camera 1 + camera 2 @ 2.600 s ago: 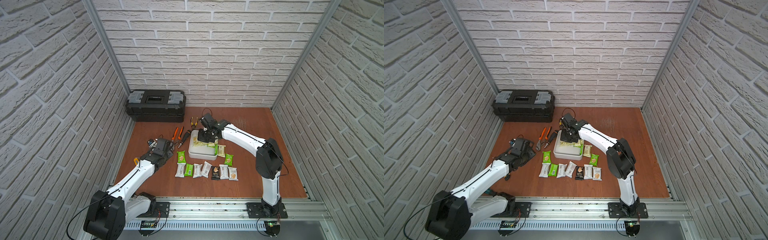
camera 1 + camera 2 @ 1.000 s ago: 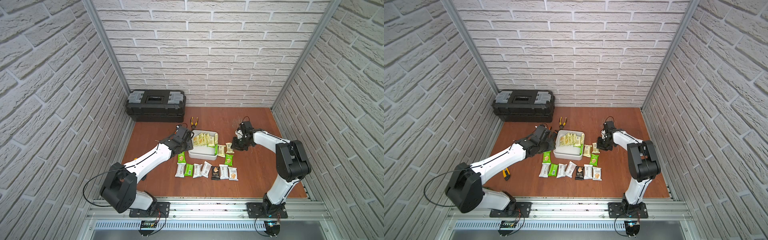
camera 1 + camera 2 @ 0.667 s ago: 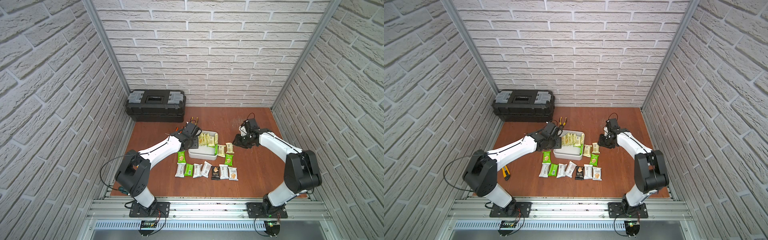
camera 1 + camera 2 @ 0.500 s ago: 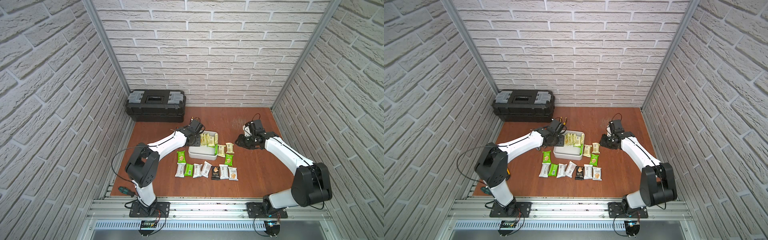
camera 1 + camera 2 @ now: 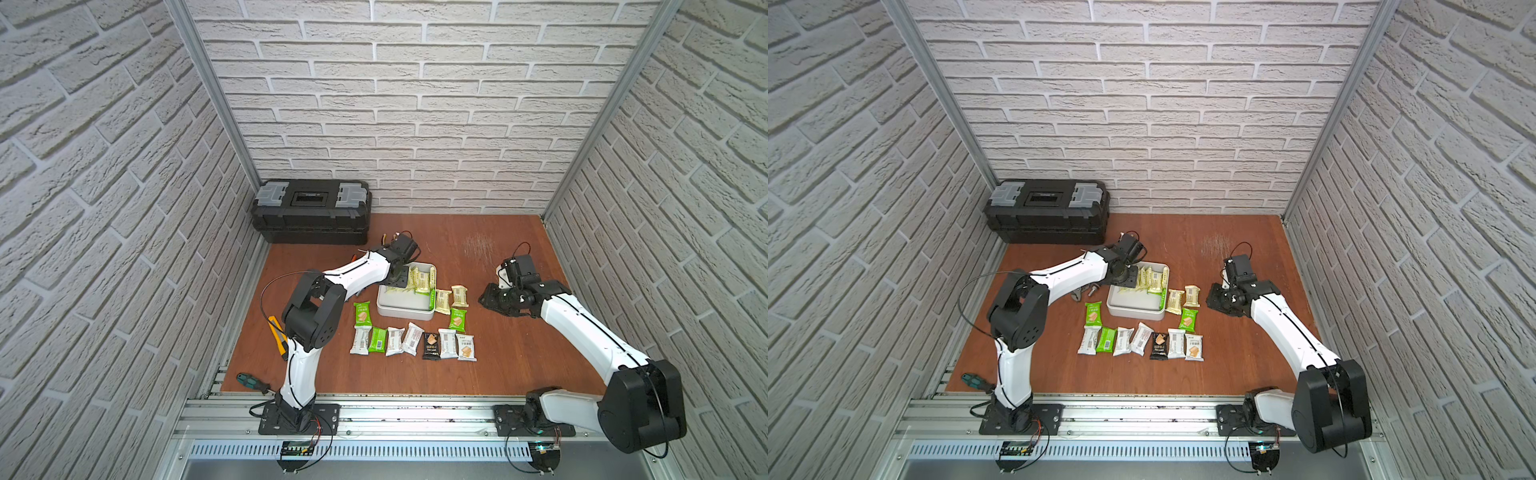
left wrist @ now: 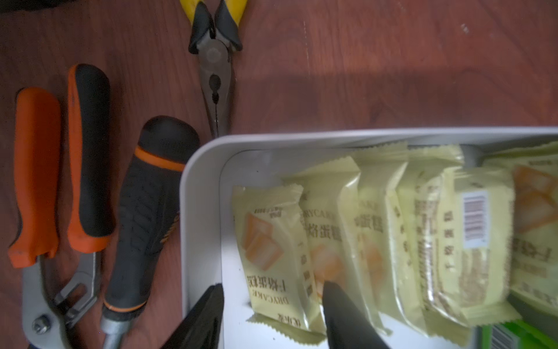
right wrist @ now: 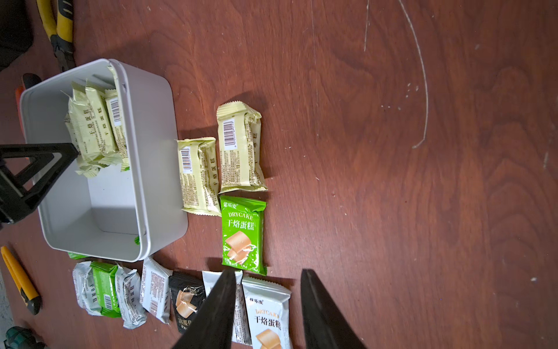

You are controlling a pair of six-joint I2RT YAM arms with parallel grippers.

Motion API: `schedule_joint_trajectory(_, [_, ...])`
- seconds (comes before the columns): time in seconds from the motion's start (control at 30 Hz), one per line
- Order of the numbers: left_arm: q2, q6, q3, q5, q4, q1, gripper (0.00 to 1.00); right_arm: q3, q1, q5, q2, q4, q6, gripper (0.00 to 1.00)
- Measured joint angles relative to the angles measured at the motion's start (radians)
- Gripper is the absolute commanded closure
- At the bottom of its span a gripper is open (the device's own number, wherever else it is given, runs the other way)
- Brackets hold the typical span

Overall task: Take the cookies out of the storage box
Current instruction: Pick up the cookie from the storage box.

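Storage box [image 5: 405,314] sits mid-table. The cookies [image 6: 392,241] in it stand on edge along its far wall, with bare white floor in its near half.

Left gripper [image 6: 273,287] is down at the box's left end, jaws spread and straddling the endmost pale yellow packet, not clamped on it.

Crowding that same side are a screwdriver [image 6: 145,211], orange-handled pliers [image 6: 60,181] and yellow-handled pliers [image 6: 216,60], whose nose is at the rim. Black toolbox [image 5: 311,216] sits behind, against the back wall.

Two pale yellow packets and a green one lie just beside the box's right wall. A row of packets [image 5: 411,340] lies in front.

Right gripper [image 7: 267,272] has its jaws apart, holding nothing, low over the wood right of those packets.

Utility knife [image 5: 277,336] lies near the left edge.

The table [image 5: 478,374] is open wood on the right and back, up to the walls.
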State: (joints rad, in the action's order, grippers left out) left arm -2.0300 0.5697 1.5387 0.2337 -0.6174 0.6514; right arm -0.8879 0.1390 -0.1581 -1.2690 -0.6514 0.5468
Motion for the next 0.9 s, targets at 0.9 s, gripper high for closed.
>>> schedule_joint_trajectory(0.9, [-0.124,0.000,0.100,0.087,-0.027,0.006,0.70,0.000,0.000,-0.006,0.077,-0.018,0.045,0.60])
